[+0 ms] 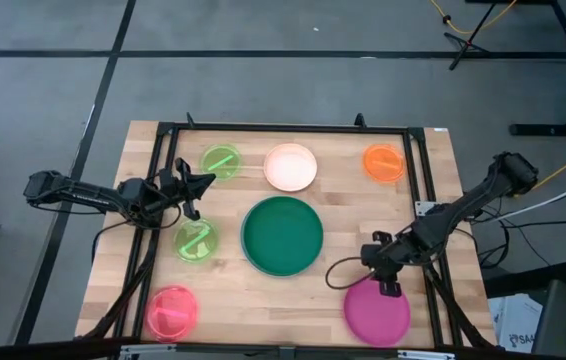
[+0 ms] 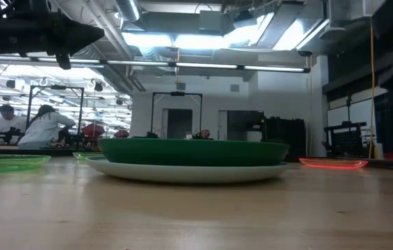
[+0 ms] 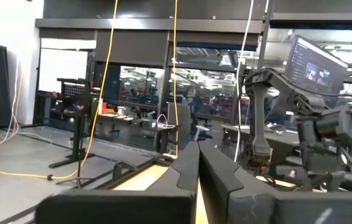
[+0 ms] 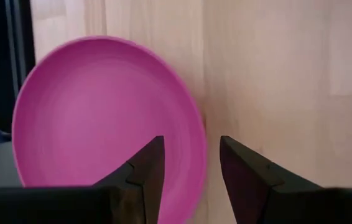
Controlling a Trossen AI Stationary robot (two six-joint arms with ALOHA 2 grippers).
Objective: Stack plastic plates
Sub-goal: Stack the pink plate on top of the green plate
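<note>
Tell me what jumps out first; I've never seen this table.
The dark green plate dominates the table's middle, resting on a pale plate. Small bright plates ring it, and the right pincer hangs open over the rim of the magenta plate at the near right corner.

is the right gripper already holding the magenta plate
No, the right gripper hangs open over the rim of the magenta plate, its fingers still above the edge, not clamping it.
</note>
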